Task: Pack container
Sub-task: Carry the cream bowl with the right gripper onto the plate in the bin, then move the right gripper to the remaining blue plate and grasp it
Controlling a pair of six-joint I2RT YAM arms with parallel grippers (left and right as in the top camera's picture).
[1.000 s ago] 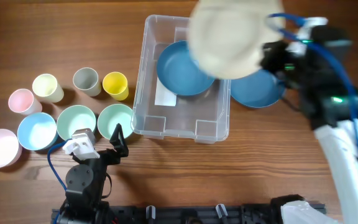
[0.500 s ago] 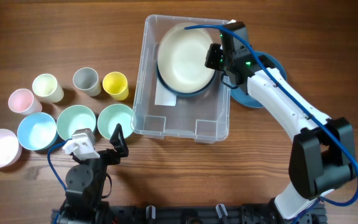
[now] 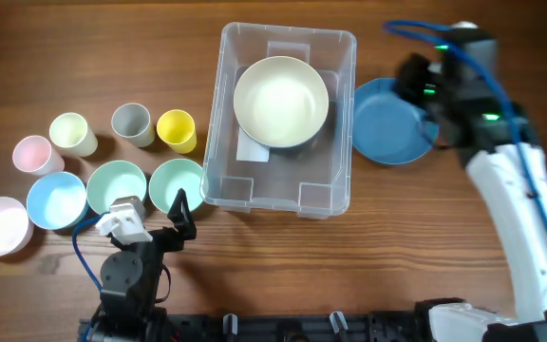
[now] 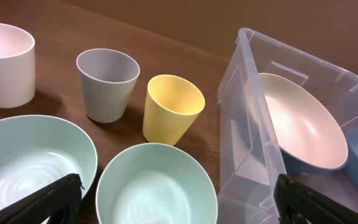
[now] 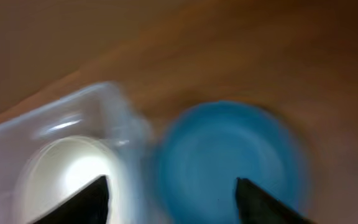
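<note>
A cream bowl [image 3: 281,101] sits in the container [image 3: 218,104]. The right gripper [image 5: 169,186] hangs over the blue plate [image 3: 387,123] just right of it, jaws apart and empty. The left gripper [image 4: 178,183], at the near edge, gapes wide and holds nothing.

The wooden table [image 3: 84,38] filled the overhead frame, its brown grain running horizontally. Lighting was even and diffuse, and shadows on the surface were soft.
</note>
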